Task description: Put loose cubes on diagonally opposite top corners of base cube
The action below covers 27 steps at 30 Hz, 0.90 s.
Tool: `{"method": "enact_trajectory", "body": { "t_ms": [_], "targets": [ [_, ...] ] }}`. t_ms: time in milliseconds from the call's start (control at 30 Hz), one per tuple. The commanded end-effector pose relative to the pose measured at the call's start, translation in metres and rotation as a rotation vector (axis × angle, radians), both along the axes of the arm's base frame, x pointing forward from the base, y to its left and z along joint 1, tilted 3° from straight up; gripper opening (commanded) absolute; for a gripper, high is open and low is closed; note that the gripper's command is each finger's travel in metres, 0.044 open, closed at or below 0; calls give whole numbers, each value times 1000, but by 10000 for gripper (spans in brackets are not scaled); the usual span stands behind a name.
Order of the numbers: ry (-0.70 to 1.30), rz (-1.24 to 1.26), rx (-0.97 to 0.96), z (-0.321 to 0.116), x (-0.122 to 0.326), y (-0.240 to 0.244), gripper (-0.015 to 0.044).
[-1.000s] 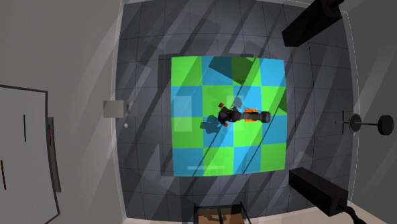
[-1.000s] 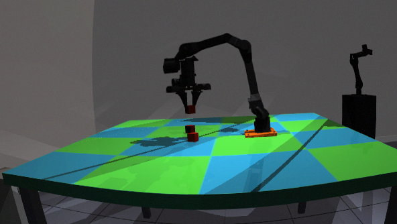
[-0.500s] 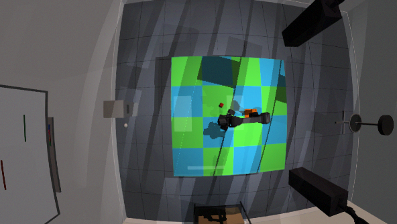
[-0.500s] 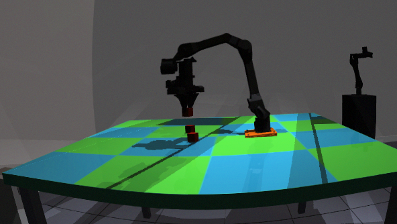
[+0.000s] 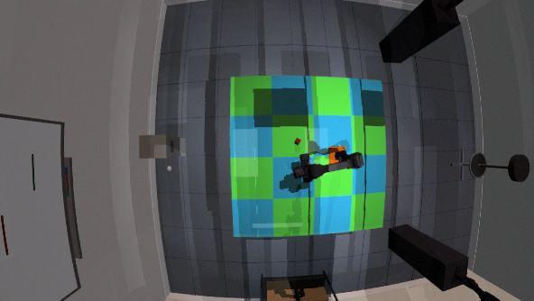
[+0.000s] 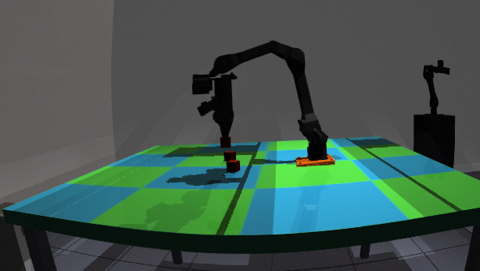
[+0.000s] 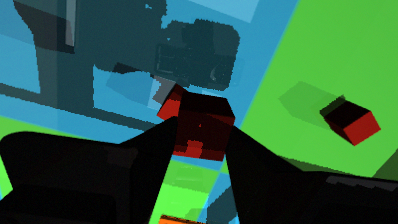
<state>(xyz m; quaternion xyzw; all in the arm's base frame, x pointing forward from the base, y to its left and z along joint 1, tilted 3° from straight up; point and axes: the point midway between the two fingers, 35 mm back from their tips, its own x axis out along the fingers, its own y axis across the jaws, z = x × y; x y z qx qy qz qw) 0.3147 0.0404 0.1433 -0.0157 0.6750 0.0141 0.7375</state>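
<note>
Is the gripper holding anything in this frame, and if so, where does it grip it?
Yes. The gripper is shut on a red cube, its two fingers pressing opposite side faces, with the cube lifted above the table.

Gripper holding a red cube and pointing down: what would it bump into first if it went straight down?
Probably the second red cube peeking out under the gripper and its held cube; depth is unclear.

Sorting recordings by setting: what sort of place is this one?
Probably a robotics lab or test cell: one arm bolted to a checkered table, a gripper holding a red cube, and tripod-mounted gear nearby.
</note>
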Motion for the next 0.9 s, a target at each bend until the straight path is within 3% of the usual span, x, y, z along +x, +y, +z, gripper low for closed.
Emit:
{"method": "enact_trajectory", "body": {
  "t_ms": [0,167,867],
  "targets": [
    [15,168,-20,-10,-2,12,105],
    [16,338,-33,-15,-3,25,105],
    [16,346,-33,-25,-2,27,105]
  ]
}}
